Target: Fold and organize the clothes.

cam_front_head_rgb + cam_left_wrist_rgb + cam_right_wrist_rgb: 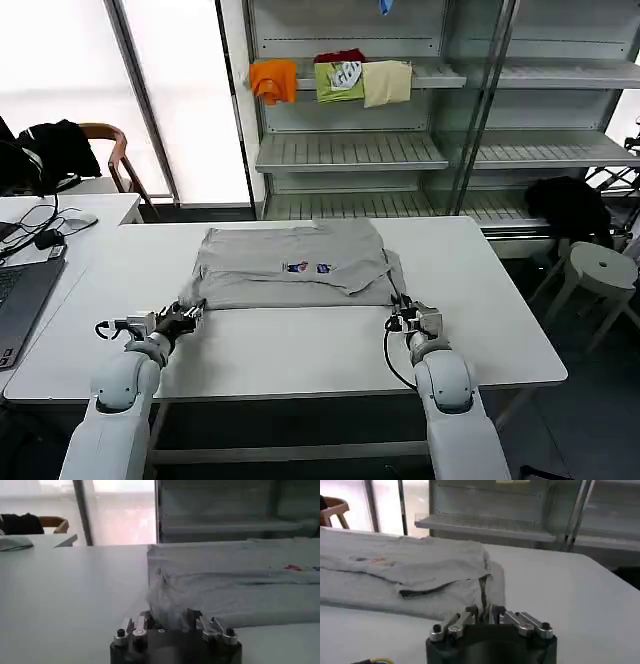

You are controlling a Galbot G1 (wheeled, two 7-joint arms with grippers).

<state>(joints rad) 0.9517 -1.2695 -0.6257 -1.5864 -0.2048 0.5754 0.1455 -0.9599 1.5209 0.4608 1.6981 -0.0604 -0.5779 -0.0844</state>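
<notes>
A: Soft light grey short-sleeved shirt (295, 268) with the small multicoloured chest print (308, 267), lying flat across the middle of the white table (300, 350), already partly folded. Left gripper (190, 313) down at the shirt's near left corner, right gripper (400, 318) at the near right one. Any tips for the next fold?

B: Looks like a both-corners-at-once lift, going by the wrist views. Right fingers (487, 614) pressed together on a pinch of the hem. Left fingers (192, 617) with bunched cloth between them, but closed on the fabric or not, can't tell from here.

A: So check the left grip first?

B: Yep. Probably best to lift only once both pinches are solid, otherwise one corner drops and the fold goes crooked. Then same height, same pace, straight toward the far edge, keeping the hem taut between the two grippers.

A: Anything to watch out for?

B: That loose flap near the right corner. Likely to drag and wrinkle if raised too low. Also worth landing the hem square on the far edge, not skewed.
</notes>
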